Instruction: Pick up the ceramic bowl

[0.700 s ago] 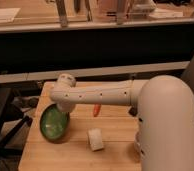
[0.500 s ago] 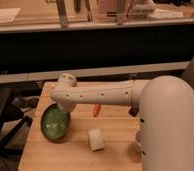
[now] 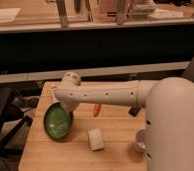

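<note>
Green ceramic bowl (image 3: 57,124) is held above the wooden bench near its left edge. A white robot arm (image 3: 110,93) reaches leftward over the bench, with its claw (image 3: 66,104) at the bowl's upper right rim. The claw is clenched. A small white block (image 3: 95,139) sits just right of the bowl, and an orange object (image 3: 96,109) lies beyond it.

Wooden table (image 3: 117,131) — white block (image 3: 95,139), orange object (image 3: 96,109), ceramic bowl (image 3: 58,123) in the pincer (image 3: 67,106).
</note>
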{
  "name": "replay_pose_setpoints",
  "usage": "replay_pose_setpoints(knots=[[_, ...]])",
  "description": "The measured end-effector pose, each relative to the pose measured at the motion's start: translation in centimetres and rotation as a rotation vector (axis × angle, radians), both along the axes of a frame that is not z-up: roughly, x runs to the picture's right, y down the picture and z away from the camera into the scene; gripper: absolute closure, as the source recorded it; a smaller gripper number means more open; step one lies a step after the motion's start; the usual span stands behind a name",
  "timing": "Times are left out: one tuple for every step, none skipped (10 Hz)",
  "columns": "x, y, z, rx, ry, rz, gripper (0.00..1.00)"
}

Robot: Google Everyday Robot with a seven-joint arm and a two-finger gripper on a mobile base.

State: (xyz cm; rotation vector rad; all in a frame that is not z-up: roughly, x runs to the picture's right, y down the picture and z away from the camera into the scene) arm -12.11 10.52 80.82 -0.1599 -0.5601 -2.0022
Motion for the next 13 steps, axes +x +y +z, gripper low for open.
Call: replay_pose_setpoints(knots=[[0.5, -0.2, 0.0, 0.003, -0.002, -0.003, 0.97], [0.3, -0.1, -0.1, 0.002, -0.009, -0.007, 0.97], [0.3, -0.2, -0.2, 0.004, -0.018, -0.014, 0.97], [0.8, -0.4, -0.3, 0.009, -0.021, -0.017, 0.97], [1.0, -0.6, -0.2, 0.014, -0.025, -0.021, 0.97], [0.9, -0.7, -0.3, 0.015, -0.033, -0.027, 0.97], [1.0, -0.7, -0.4, 0.015, -0.039, -0.029, 0.97], [1.2, -0.8, -0.4, 0.019, -0.042, -0.034, 0.97], [1.3, -0.9, -0.4, 0.021, -0.046, -0.038, 0.97], [1.4, -1.1, -0.5, 0.024, -0.051, -0.041, 0.97], [1.5, -1.1, -0.5, 0.025, -0.055, -0.043, 0.97], [1.4, -1.2, -0.6, 0.028, -0.061, -0.046, 0.97], [1.5, -1.3, -0.7, 0.03, -0.066, -0.049, 0.97]])
